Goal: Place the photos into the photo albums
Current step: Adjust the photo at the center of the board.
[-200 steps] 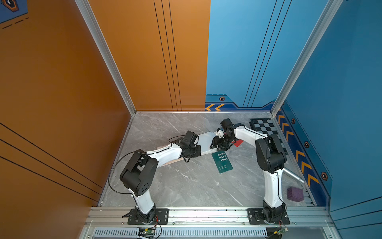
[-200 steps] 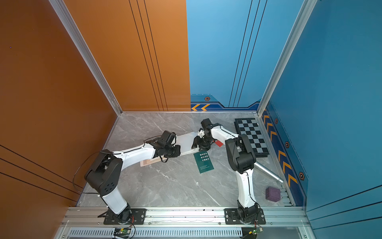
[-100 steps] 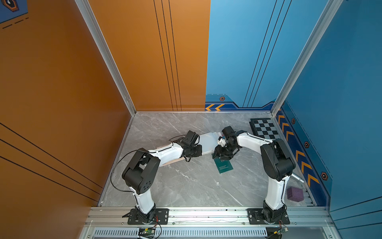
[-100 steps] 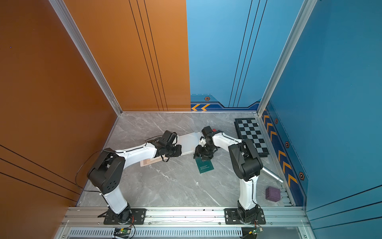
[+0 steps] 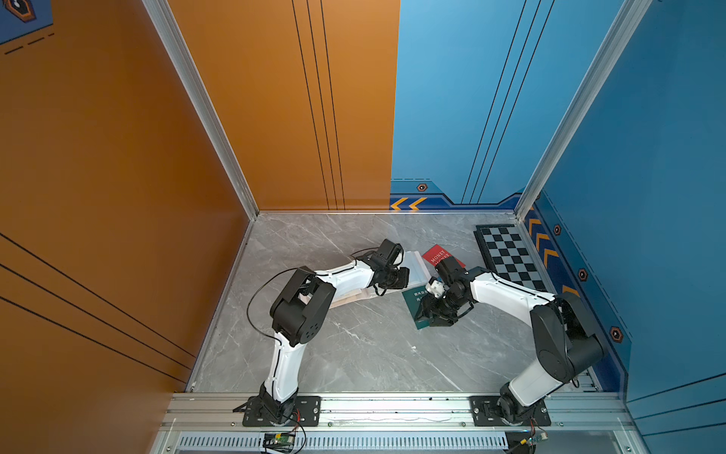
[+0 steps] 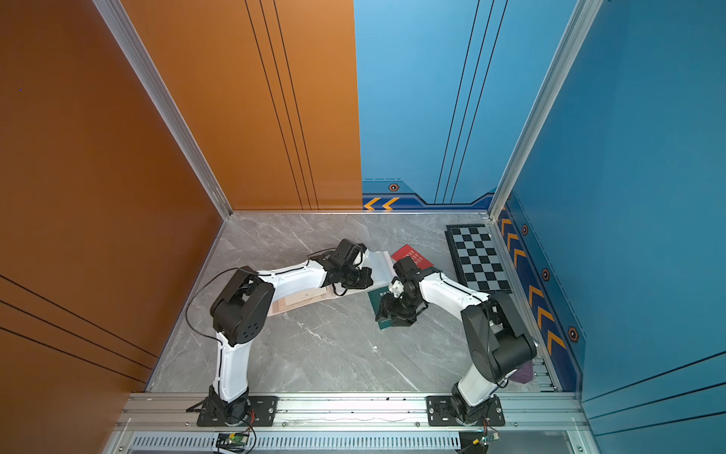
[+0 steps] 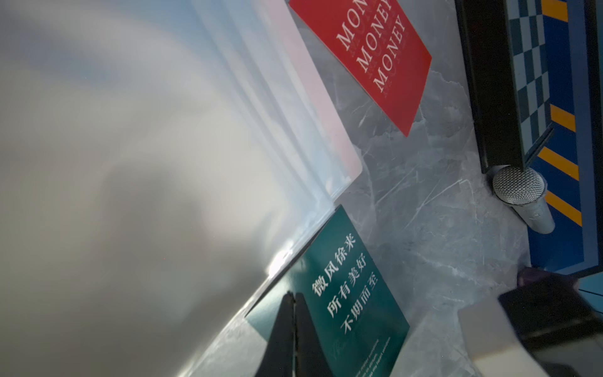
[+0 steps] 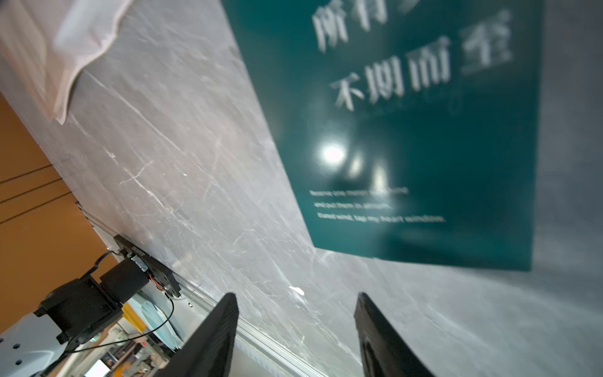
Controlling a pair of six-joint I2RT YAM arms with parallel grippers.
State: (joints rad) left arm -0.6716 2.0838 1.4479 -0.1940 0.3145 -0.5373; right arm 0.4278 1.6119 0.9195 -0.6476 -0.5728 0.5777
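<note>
Left jaws, together, move rightward over the open photo album point(image 5: 418, 265); right jaws hover apart over the green photo point(image 5: 411, 302) for pickup.

Grey marble counter point(image 5: 353, 353) in view: an open album point(image 5: 416, 263) lies toward the back, with a red MONEY card point(image 5: 437, 254) flat just beside it. A dark green card point(image 5: 410, 302) sits nearer the front, and a checkerboard point(image 5: 508, 255) lies along the right-hand wall.
</note>
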